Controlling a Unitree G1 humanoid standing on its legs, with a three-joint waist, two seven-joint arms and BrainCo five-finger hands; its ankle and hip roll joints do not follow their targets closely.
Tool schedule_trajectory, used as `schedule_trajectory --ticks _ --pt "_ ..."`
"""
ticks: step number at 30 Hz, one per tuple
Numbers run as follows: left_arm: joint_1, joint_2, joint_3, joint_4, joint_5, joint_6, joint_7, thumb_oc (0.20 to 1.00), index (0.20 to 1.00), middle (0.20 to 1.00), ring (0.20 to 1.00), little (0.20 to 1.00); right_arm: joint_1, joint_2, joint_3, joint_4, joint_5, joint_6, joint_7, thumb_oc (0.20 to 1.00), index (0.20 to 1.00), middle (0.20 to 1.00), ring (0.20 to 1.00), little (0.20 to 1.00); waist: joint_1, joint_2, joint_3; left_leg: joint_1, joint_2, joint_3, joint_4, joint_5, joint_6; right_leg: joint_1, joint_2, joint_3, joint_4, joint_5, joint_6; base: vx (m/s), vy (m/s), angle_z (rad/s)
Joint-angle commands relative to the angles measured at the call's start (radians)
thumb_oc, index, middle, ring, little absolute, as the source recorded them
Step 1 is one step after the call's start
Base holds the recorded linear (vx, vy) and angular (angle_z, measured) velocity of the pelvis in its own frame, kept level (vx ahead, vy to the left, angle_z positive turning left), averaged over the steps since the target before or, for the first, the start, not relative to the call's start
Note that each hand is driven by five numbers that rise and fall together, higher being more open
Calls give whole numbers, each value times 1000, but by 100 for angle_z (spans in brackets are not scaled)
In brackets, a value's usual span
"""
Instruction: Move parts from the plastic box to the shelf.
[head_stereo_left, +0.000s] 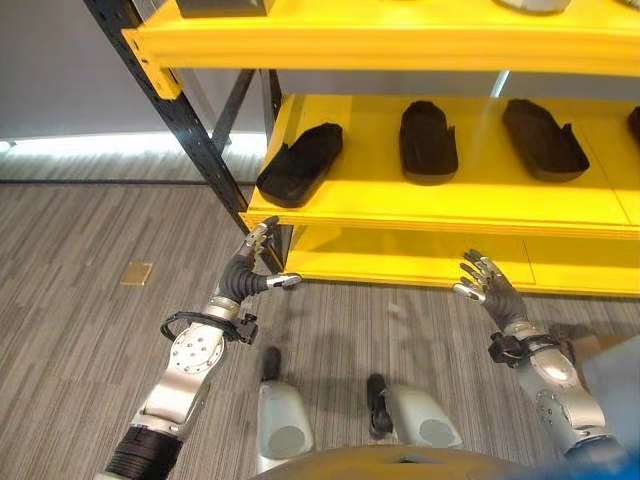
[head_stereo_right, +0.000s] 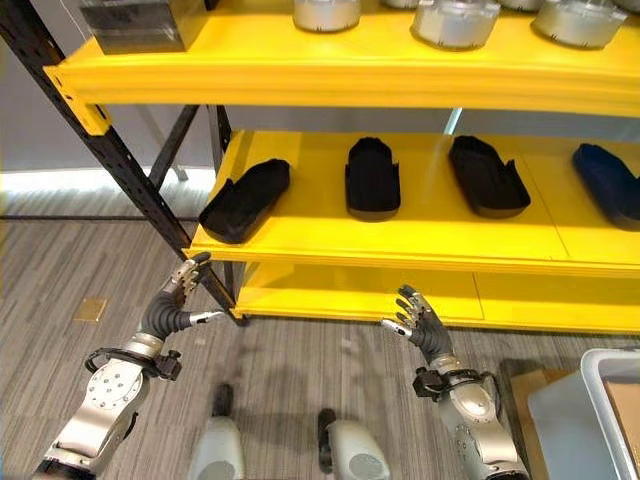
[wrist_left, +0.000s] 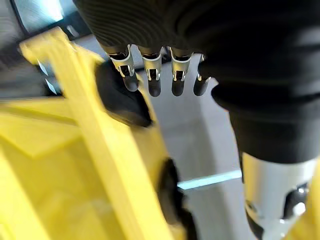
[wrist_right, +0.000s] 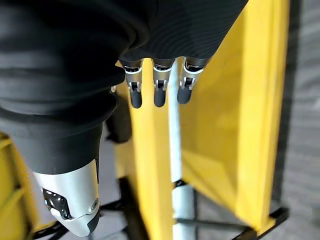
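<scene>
Hanging empty, left hand and right hand; plastic box cropped.

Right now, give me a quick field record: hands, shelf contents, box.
left hand: open, empty, raised near the black upright of the shelf
right hand: open, empty, in front of the yellow shelf, below its middle level
middle level: four dark parts; leftmost part angled at the corner, the dark blue one farthest right
top level: round metal parts and a dark block
plastic box: on the floor at the robot's right, contents not visible
</scene>
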Motion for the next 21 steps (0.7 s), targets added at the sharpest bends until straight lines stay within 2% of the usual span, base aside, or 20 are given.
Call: schedule_trajectory --ticks 1,5,9,16,19,20,21 --pt "57 37 72 -111 104 -63 64 1000 1000 1000 1000 1000 3 -9 -9 -70 -19 -68 -2 1000 1000 1000 1000 1000 -2 11 -68 52 -47 24 -29 126 -21 124 -131 26 -9 -129 125 144 227 -41" --pt "62 63 86 -98 175 -65 94 1000 1000 1000 1000 1000 27 7 -21 -72 -16 -57 -1 1000 1000 1000 1000 1000 4 -5 -78 37 -109 58 59 43 -17 205 -218 9 -80 -105 164 143 256 1" --pt "30 110 94 -75 264 -61 149 1000 1000 1000 1000 1000 17 21 0 -72 -2 -48 1 1000 1000 1000 1000 1000 17 -30 -82 -22 -163 84 171 -34 -4 221 -293 3 -129 -71 200 67 237 4" --pt "-73 167 70 -36 383 -61 225 1000 1000 1000 1000 1000 -26 28 50 -62 -11 -45 2 1000 1000 1000 1000 1000 22 -61 -76 -113 -197 99 261 -97 27 170 -338 28 -165 -27 224 1 124 -8" --pt "-163 199 15 37 518 -38 288 1000 1000 1000 1000 1000 -43 23 61 -59 -13 -52 -7 1000 1000 1000 1000 1000 10 -67 -53 -149 -206 108 292 -122 41 137 -344 37 -173 -14 228 -4 83 -20" --pt "-213 220 -39 88 622 -17 314 1000 1000 1000 1000 1000 -47 18 64 -60 -8 -60 -9 1000 1000 1000 1000 1000 -2 -68 -42 -156 -206 113 293 -123 42 124 -343 38 -175 -11 229 -4 39 -27" --pt "-230 222 -55 97 645 -4 317 1000 1000 1000 1000 1000 -48 16 64 -58 -7 -61 -10 1000 1000 1000 1000 1000 -5 -67 -38 -160 -204 112 295 -123 41 116 -342 40 -174 -10 228 -12 14 -32"
